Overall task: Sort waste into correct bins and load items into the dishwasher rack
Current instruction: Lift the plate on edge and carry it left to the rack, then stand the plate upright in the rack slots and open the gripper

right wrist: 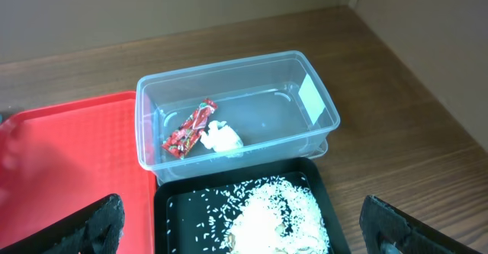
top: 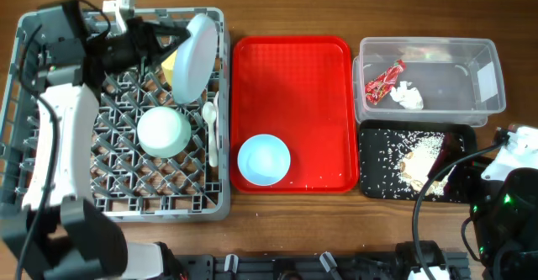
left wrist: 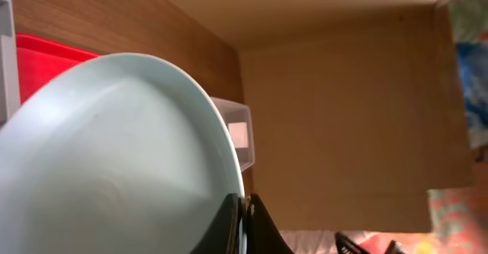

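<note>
My left gripper [top: 165, 38] is shut on the rim of the light-blue plate [top: 192, 55], holding it on edge over the far right part of the grey dishwasher rack [top: 50, 137]. In the left wrist view the plate [left wrist: 114, 155] fills the left side, pinched between the jaws [left wrist: 245, 223]. A light-blue bowl [top: 264, 160] sits on the red tray [top: 294, 70]. White cutlery [top: 213, 133] lies in the rack. The clear tub [right wrist: 320, 105] holds the red wrapper [right wrist: 187, 126] and white napkin [right wrist: 221, 139]. Rice crumbs [right wrist: 278, 216] lie in the black tray [right wrist: 183, 208]. My right gripper [right wrist: 248, 235] is open above it.
A pale round upturned vessel [top: 164, 131] stands in the rack's middle. A yellow piece [top: 171, 64] shows behind the plate; I cannot tell what it is. The tub [top: 429, 74] and black tray [top: 378, 175] sit right of the red tray. A wall rises behind the table.
</note>
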Motion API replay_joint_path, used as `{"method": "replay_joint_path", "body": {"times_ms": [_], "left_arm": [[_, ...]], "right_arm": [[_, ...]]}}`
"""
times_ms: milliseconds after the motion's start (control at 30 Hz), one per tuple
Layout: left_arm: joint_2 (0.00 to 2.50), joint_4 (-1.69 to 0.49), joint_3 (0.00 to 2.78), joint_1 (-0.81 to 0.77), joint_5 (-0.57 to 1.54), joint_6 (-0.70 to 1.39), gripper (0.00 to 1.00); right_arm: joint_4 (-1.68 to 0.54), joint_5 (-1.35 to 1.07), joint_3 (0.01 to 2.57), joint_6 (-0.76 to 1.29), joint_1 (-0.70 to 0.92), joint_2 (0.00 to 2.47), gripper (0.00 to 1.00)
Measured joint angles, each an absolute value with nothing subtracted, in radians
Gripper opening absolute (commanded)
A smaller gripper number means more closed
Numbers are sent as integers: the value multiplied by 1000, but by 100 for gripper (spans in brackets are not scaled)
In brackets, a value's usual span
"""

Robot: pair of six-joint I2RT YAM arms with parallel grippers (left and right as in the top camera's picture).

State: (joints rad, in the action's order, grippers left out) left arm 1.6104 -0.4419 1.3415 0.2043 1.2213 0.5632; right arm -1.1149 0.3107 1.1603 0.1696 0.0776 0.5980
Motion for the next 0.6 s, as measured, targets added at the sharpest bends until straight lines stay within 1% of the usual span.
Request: {"method": "replay_joint_path", "body": {"times_ms": [67, 167, 333, 467, 600], "left_arm": [[1632, -354, 1339, 204, 1228, 623, 4], [1634, -297, 1339, 204, 1201, 709, 4], [1634, -290, 1339, 186, 1083, 797, 4], [1634, -281, 1339, 134, 959, 846, 4], [1635, -219, 1339, 71, 850, 882, 4]], "right_arm": [[-1115, 310, 1160, 170, 78, 598, 100], [-1115, 311, 1160, 170, 78, 598, 100], [-1115, 311, 1160, 170, 78, 598, 100], [-1115, 310, 1160, 170, 78, 598, 100], [-1115, 311, 1160, 170, 78, 598, 100]]}}
